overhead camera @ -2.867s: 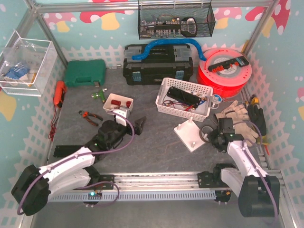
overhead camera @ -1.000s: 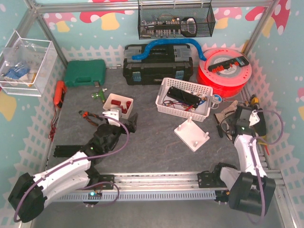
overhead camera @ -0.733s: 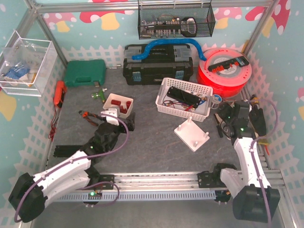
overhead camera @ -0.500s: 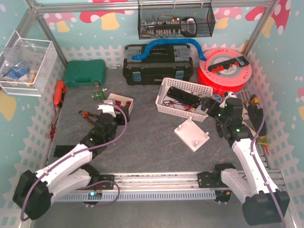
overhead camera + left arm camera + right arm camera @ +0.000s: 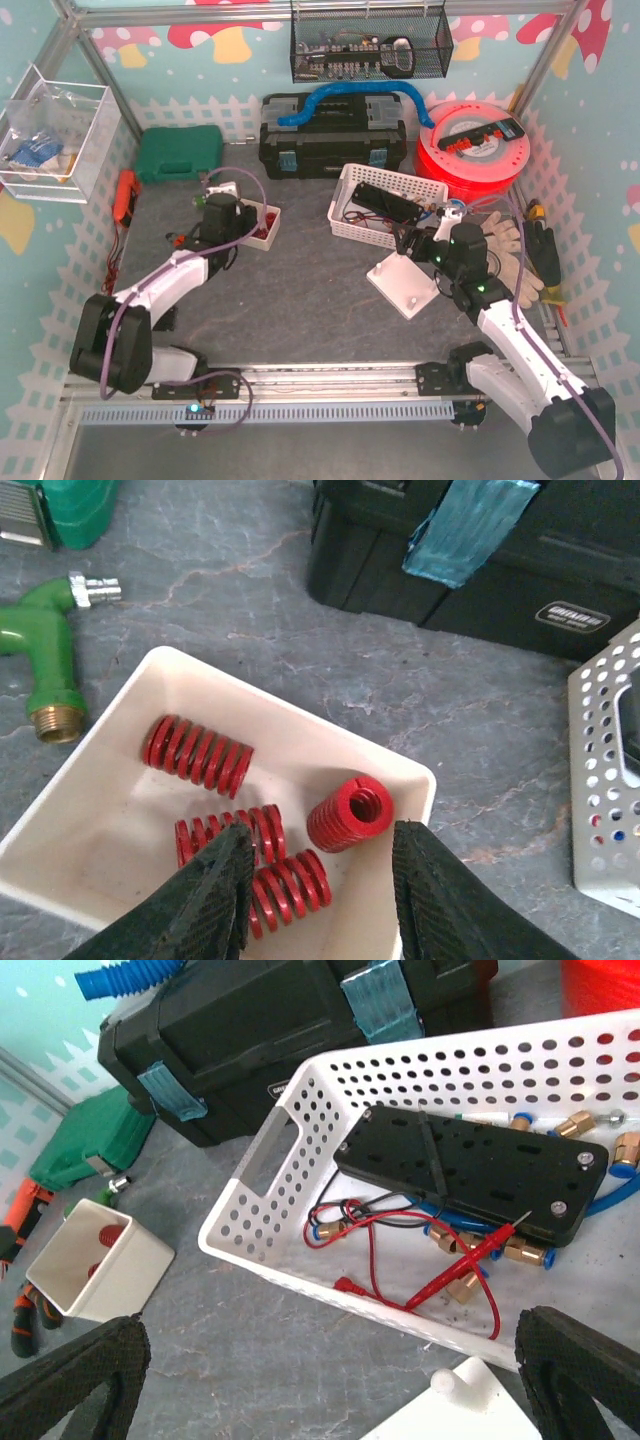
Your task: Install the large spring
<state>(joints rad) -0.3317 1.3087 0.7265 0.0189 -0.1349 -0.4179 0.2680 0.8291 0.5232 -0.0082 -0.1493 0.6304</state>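
A small white tray (image 5: 420,780) holds several red springs. The widest, a thick spring (image 5: 350,812), lies end-on in the tray's right corner, just past my left gripper's (image 5: 320,880) fingertips. That gripper hangs over the tray (image 5: 268,233); its jaws stand apart well above the springs (image 5: 290,885) and grip nothing. The white base plate (image 5: 405,282) with upright pegs lies mid-table. My right gripper (image 5: 415,240) hovers at its far edge, jaws wide open and empty. In the right wrist view one peg (image 5: 445,1385) shows between its fingers (image 5: 70,1380).
A white perforated basket (image 5: 385,205) with a black block, brass fittings and red leads sits just behind the base plate. A black toolbox (image 5: 330,135), green case (image 5: 180,152), red reel (image 5: 475,140), gloves (image 5: 500,235) and a green fitting (image 5: 40,650) ring the work area.
My left arm has swung back and left until its gripper is over the spring tray, and its jaws have narrowed. My right arm moved from the gloves to the base plate and opened wide.
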